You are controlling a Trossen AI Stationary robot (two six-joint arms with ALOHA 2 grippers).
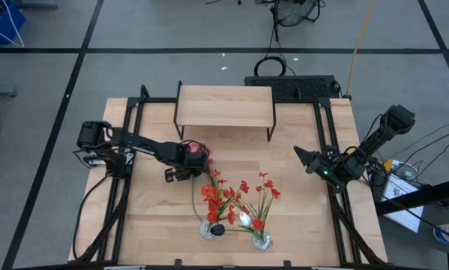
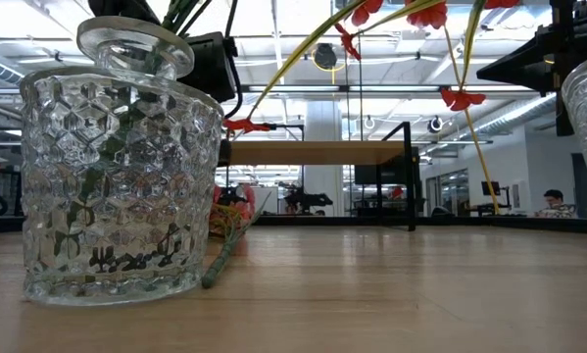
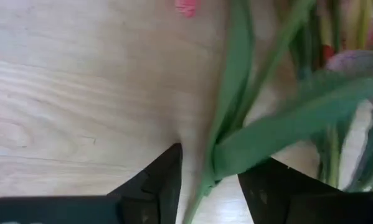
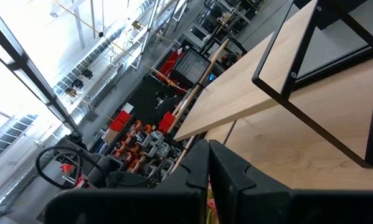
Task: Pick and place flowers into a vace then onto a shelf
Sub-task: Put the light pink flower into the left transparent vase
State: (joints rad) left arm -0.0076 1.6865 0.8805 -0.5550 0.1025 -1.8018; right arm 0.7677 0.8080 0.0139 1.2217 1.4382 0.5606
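- One of the flowers (image 3: 233,118) lies flat on the table (image 1: 299,225) at centre, its green stalk running between the parted fingers of the left gripper (image 1: 176,174), which straddles it, likely for a pinch; no grip shows yet.
- Two glass vases (image 1: 209,229) at six o'clock already hold red stems.
- The shelf (image 1: 225,105) waits at twelve.
- The right gripper (image 1: 303,156), shut and empty, idles at three.
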